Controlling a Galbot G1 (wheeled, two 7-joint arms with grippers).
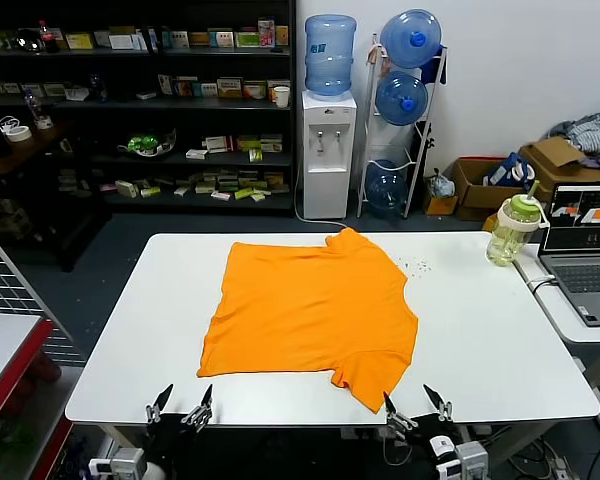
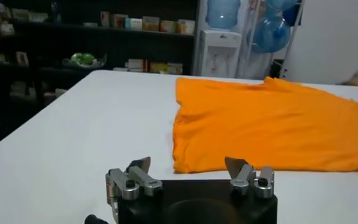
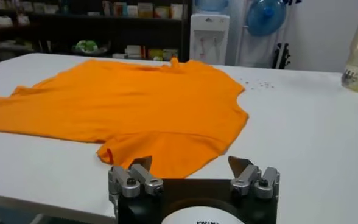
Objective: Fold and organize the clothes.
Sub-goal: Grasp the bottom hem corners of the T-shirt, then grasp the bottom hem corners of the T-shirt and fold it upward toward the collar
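Note:
The clothes are one bright orange T-shirt (image 1: 310, 310) lying flat on the white table (image 1: 480, 340), plain side up, neck toward the right, one sleeve reaching the near edge. My left gripper (image 1: 180, 402) hovers open at the table's near edge, just short of the shirt's near left corner (image 2: 182, 164). My right gripper (image 1: 416, 399) stands open at the near edge beside the near sleeve (image 3: 161, 152). Nothing sits between either pair of fingers. In the wrist views the left gripper (image 2: 188, 165) and the right gripper (image 3: 191, 163) both face the shirt.
A green-lidded bottle (image 1: 513, 230) stands at the table's far right corner, beside a laptop (image 1: 585, 250) on a side table. A few small specks (image 1: 417, 266) lie near the shirt. Shelves (image 1: 130, 100), a water dispenser (image 1: 328, 130) and boxes (image 1: 490, 180) stand behind.

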